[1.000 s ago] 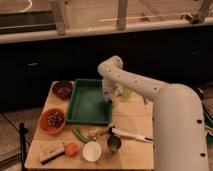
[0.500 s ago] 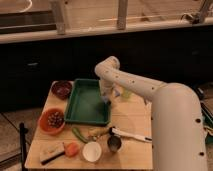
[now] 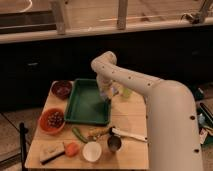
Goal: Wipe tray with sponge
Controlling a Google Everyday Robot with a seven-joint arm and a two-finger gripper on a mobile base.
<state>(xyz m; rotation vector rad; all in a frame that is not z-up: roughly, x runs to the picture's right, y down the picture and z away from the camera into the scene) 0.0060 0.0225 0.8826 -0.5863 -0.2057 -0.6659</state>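
Can barely make out a thin black post (image 3: 22, 145) beside the left edge of the table (image 3: 132, 120). Cannot tell what the dark lumps in the orange bowl (image 3: 52, 120) are, nor what fills the dark bowl (image 3: 62, 89) behind it. See a tan block (image 3: 50, 152) with a dark strip near the front edge, just beside a small orange thing (image 3: 72, 149) too blurred to name. Find the green tray (image 3: 85, 107) right of the two bowls, on the table's rear half, with part of its right rim hidden behind the gripper (image 3: 105, 93). Place that gripper low over the tray's right rim, pointing down. Find it closed; cannot tell whether holding anything. Take a small pale patch at its lower end for the sponge (image 3: 107, 98), though only faintly; cannot say whether touching the tray. Lose part of a yellowish cup (image 3: 125, 92) behind the arm (image 3: 145, 85). Cannot see the table's right side, blocked by the arm's wide near part.

Against one second ago, find the gripper and the arm's bend shifted slightly left, the gripper still over the tray's rim. Note the tray shifted slightly left, bowls and the rest unmoved.
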